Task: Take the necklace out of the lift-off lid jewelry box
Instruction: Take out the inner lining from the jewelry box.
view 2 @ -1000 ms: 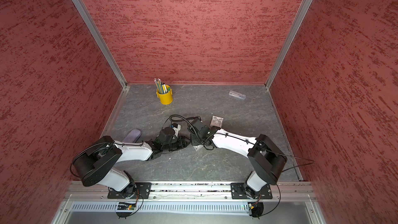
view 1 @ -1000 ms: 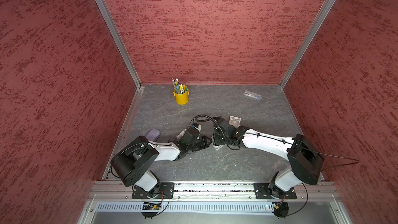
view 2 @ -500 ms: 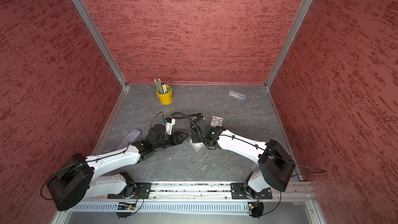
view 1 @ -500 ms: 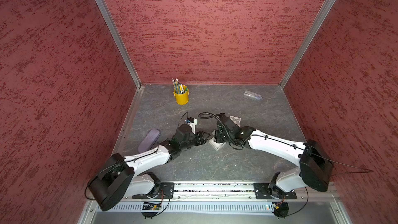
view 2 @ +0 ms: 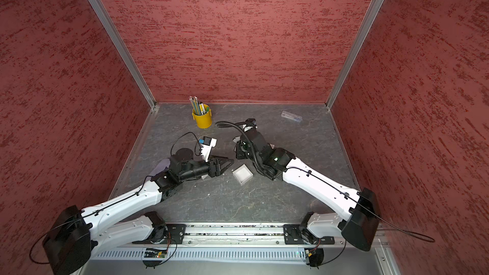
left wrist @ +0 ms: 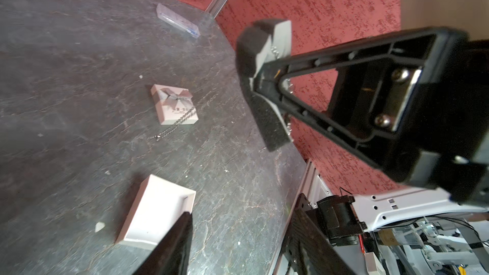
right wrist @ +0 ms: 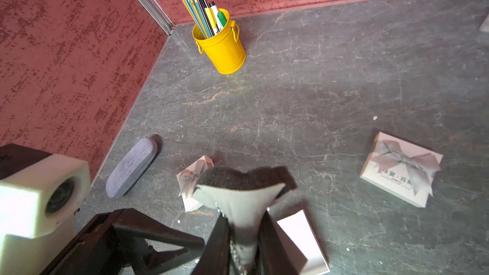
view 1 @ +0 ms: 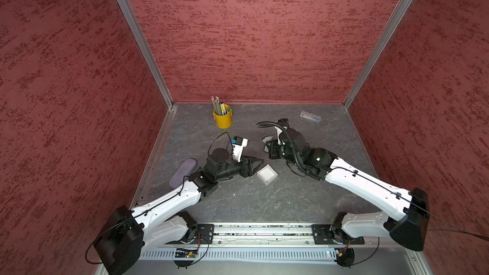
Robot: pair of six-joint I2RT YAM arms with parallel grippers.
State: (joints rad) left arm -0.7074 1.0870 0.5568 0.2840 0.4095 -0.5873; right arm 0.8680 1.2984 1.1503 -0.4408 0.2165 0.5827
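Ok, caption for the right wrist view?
Right gripper holds grey necklace pad, chain dangling, near open box base; yellow pencil cup beyond.

The dark marbled table carries a yellow pencil cup, a clear plastic case, a grey glasses case, an open box base, a bow-topped lid and a second bow-topped piece, each lying apart from the others.

Open box base; chain crossing bow lid; dark foam insert; clear case beyond.

Yellow pencil cup, grey glasses case and clear plastic case stand well apart.
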